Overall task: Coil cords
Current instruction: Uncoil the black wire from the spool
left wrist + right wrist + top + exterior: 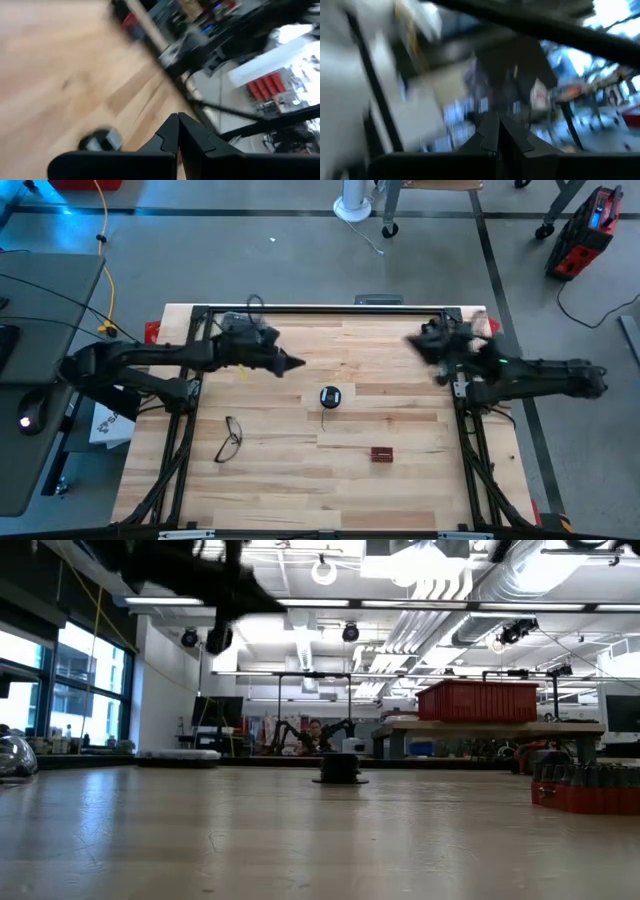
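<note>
Small round black reel [330, 397] with the pale centre sitting flat near the middle of the wooden table [400, 475] in the high view, just below frame centre. Same reel [339, 769] dead centre in the low view, standing alone on the tabletop. Blurry dark blob at lower left of the left wrist view, probably the reel [100, 140] too. Thin wire itself trailing down from the reel in the high view.

Left gripper [297, 363] up and to the left of the reel in the high view, fingers pinched fully together, nothing held; in the left wrist view the left gripper [178, 120] tips meeting in a point above the boards. Hanging in the air at upper left of the low view, well clear of the table.

Right gripper [412, 340] at upper right in the high view, motion-blurred, near the table's far edge. Closed tight as well, empty; right wrist view all smear past the tips.

Black-framed eyeglasses [230, 438] at lower left of the table, well apart from the reel. Small dark red block [381, 454] below and right of the reel.
</note>
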